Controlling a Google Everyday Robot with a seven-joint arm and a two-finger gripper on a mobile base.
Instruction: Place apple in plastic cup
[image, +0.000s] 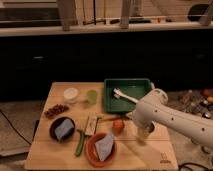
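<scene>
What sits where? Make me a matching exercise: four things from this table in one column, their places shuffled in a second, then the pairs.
1. apple
2. plastic cup
3. tool
4. green tray

A. far side of the board, beside the white cup
B. far right corner, holding a white utensil
C. mid-board, just behind the orange plate
D. low over the board, just right of the apple

Pairs: 1-C, 2-A, 3-D, 4-B.
</scene>
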